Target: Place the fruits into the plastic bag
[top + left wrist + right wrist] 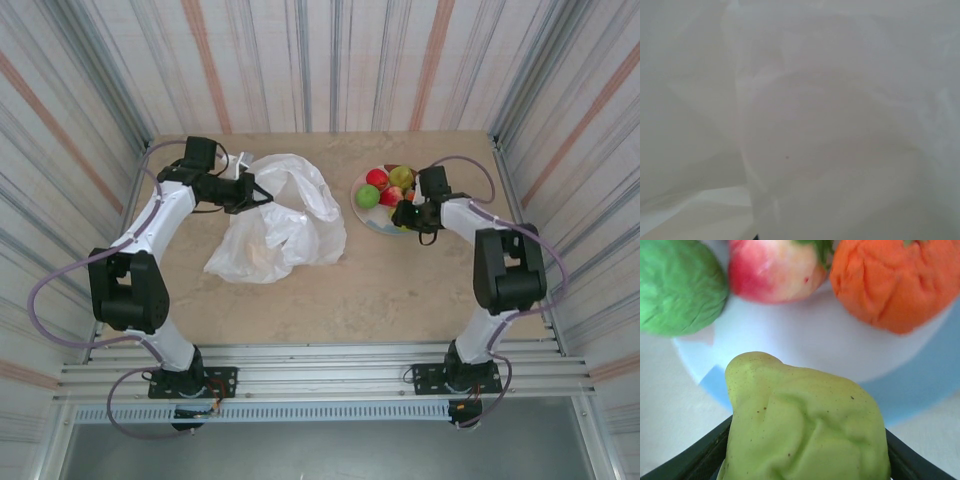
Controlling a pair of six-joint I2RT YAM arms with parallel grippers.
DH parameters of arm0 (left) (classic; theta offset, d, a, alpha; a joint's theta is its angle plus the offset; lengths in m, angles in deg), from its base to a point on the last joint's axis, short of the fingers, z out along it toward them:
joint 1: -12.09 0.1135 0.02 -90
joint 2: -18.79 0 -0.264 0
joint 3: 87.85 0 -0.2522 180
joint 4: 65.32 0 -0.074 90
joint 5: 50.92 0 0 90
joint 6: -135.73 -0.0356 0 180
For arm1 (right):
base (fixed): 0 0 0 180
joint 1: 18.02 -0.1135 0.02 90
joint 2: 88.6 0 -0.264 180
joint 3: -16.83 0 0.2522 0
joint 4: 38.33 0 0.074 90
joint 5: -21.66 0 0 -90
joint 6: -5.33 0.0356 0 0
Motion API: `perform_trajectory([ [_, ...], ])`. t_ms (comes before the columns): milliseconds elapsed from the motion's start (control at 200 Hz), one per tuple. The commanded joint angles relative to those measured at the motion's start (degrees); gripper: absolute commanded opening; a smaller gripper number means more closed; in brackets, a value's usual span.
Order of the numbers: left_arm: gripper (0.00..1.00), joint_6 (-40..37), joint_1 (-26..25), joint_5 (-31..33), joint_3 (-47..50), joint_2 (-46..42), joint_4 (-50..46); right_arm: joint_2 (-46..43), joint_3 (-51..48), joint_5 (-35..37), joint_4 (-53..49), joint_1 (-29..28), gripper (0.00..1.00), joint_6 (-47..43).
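1. A lumpy, glossy yellow-green fruit [805,425] sits between the two dark fingers [700,462] of the right end effector [410,213]. The fingers press against both of its sides, so the end effector is partly closed and grips this fruit.
2. The gripped fruit is over the near rim of a round pale plate [790,335] with a blue band. Whether it touches the plate cannot be told.
3. Farther in on the plate lie a round green fruit [675,285], a red-and-cream fruit [775,267] and an orange fruit [890,282], close together.
4. The plate stands on the right half of the beige worktop [380,290].
5. A large, wrinkled, white translucent plastic bag [285,225] lies on the worktop left of the plate and apart from it.
6. The left end effector [252,192] is fully closed at the bag's upper left edge, pinching the film. The left wrist view shows white film close up.
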Motion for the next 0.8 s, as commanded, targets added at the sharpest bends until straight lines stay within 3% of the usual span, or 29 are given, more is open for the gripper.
perform_trajectory([
  [0, 0.00, 0.5, -0.6, -1.7, 0.4, -1.9, 0.6, -9.2, -4.0, -1.5, -1.4, -3.4, 0.52, 1.2],
  [200, 0.00, 0.7, -1.5, -1.6, 0.4, -2.1, 0.7, -23.2, -11.9, -1.4, -2.6, -12.4, 0.51, 3.7],
  [346, 0.00, 0.9, -2.1, -1.7, 0.5, -2.0, 1.0, -27.4, -15.7, -0.6, 1.2, -19.4, 0.50, 7.0],
  [526, 0.00, 1.1, -2.9, -1.7, 0.5, -1.8, 1.0, -23.4, -16.2, 1.1, 8.5, -26.1, 0.50, 9.1],
  [797, 0.00, 1.0, -4.4, -1.7, 0.5, -2.0, 1.0, -12.9, -11.9, 3.5, 18.1, -30.7, 0.50, 12.1],
])
